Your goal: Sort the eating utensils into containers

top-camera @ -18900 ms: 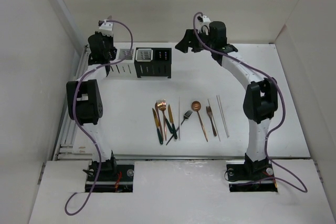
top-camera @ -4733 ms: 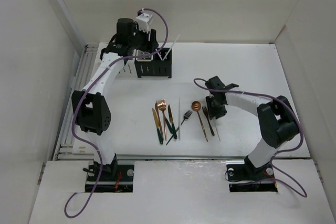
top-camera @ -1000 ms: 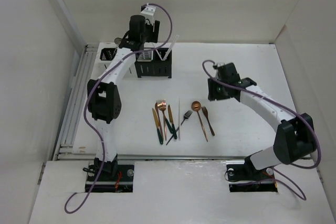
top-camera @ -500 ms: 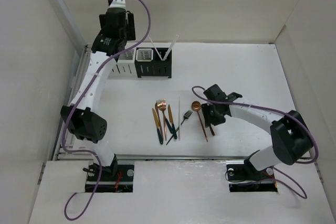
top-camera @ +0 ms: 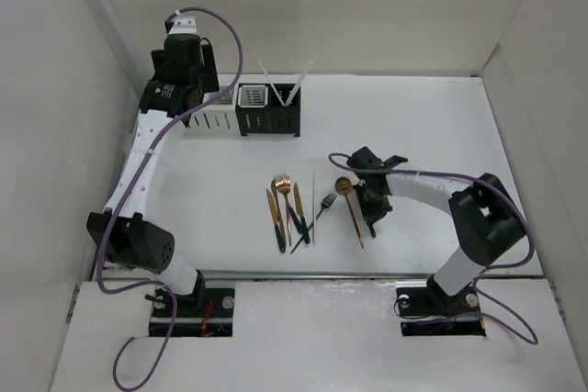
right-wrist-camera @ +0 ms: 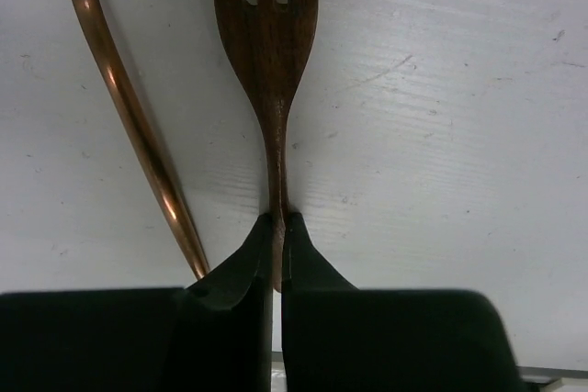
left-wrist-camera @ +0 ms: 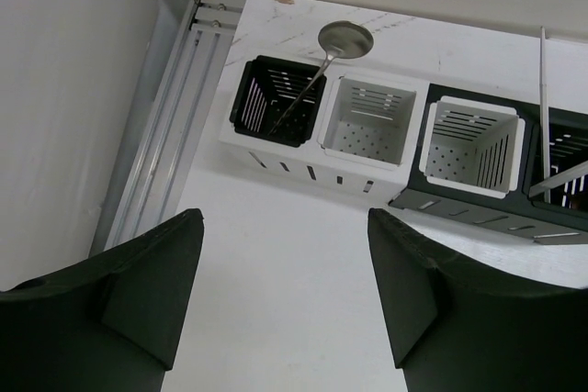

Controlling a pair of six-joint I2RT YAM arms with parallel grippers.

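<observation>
My right gripper [right-wrist-camera: 277, 223] is shut on the thin handle of a dark copper fork [right-wrist-camera: 266, 25] that lies flat on the table; in the top view the right gripper [top-camera: 375, 207] is low over it. A copper spoon [top-camera: 347, 204] lies just left of the fork, its handle [right-wrist-camera: 129, 117] beside my fingers. Further left lie a copper fork [top-camera: 282, 186], a copper knife [top-camera: 272, 206], dark green knives [top-camera: 299, 218], a dark fork [top-camera: 326, 201] and a white stick [top-camera: 312, 208]. My left gripper [left-wrist-camera: 285, 300] hangs open and holds nothing, high above the containers [left-wrist-camera: 372, 121].
The leftmost black caddy [left-wrist-camera: 276, 103] holds a silver spoon [left-wrist-camera: 344, 40]. Two white sticks [top-camera: 280, 84] lean out of the rightmost black caddy [top-camera: 283, 107]. A metal rail [left-wrist-camera: 161, 144] runs along the table's left edge, next to the side wall.
My right gripper has dropped onto the dark copper fork and closed on its handle. The left arm has risen higher above the caddies, jaws now apart.
</observation>
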